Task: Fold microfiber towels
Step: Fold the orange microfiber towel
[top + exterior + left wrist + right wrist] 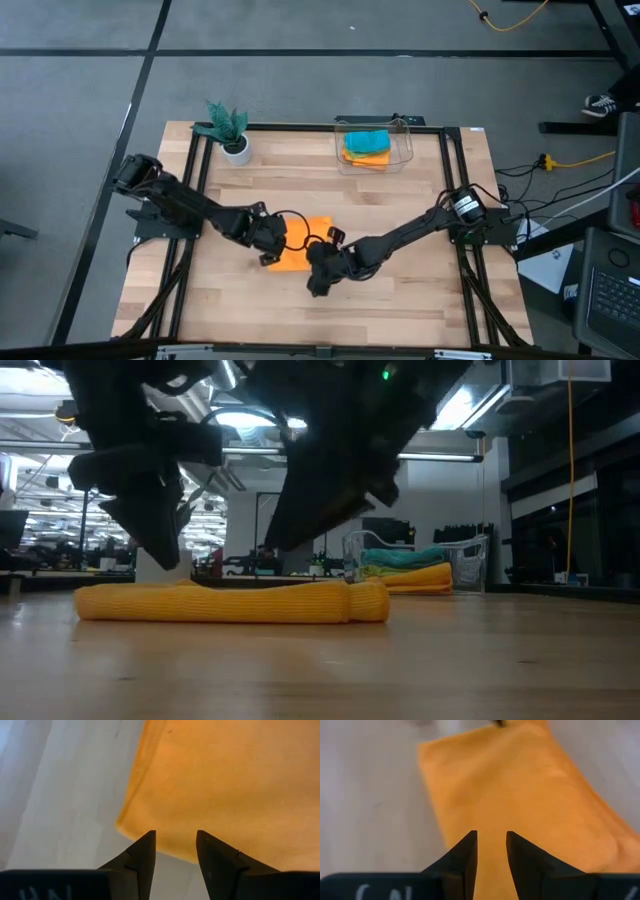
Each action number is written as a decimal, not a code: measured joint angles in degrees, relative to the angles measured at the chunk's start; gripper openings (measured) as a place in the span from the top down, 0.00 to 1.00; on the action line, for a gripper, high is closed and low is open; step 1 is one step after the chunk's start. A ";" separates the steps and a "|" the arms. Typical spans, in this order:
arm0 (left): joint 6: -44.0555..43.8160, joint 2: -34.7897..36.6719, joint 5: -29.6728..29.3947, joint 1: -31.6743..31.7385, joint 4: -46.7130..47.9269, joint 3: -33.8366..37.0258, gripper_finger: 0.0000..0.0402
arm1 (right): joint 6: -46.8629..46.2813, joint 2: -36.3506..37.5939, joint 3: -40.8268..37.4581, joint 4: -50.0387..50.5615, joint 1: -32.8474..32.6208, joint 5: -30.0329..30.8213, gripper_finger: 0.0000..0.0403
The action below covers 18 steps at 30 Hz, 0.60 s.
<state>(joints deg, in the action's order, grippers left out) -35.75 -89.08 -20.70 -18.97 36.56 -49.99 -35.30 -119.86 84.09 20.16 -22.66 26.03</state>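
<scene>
An orange microfiber towel [295, 255] lies flat on the wooden table as a folded oblong, seen edge-on in the low view [230, 602]. My left gripper [175, 834] hovers open above one corner of it, at its left side [272, 240]. My right gripper [491, 834] hovers above the towel's near right part [318, 268], its fingers a narrow gap apart with nothing between them. In the low view both grippers stand clear above the cloth. More towels, teal [365, 140] on orange [372, 158], lie stacked in a clear bin.
The clear plastic bin [402, 150] stands at the far edge, right of centre. A small green plant in a white pot [232, 135] stands at the far left. Bare wood lies on the near side of the towel and to both sides.
</scene>
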 joint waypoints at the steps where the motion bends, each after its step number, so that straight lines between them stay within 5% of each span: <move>1: -0.13 0.00 -0.09 -0.35 -1.25 0.44 0.66 | -1.40 -0.76 0.01 -0.31 -0.25 1.61 0.74; 10: -1.23 -0.94 -1.16 -1.68 -9.88 4.34 0.66 | -7.78 -6.09 -0.01 -0.88 -0.90 6.93 0.74; 18: -12.32 -4.58 3.77 -4.25 -11.52 5.34 0.66 | 13.60 -6.06 0.09 2.67 1.26 4.03 0.74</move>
<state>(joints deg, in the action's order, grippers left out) -48.07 -93.66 -16.93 -23.21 25.04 -44.65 -21.70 -125.91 84.18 22.84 -21.41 30.06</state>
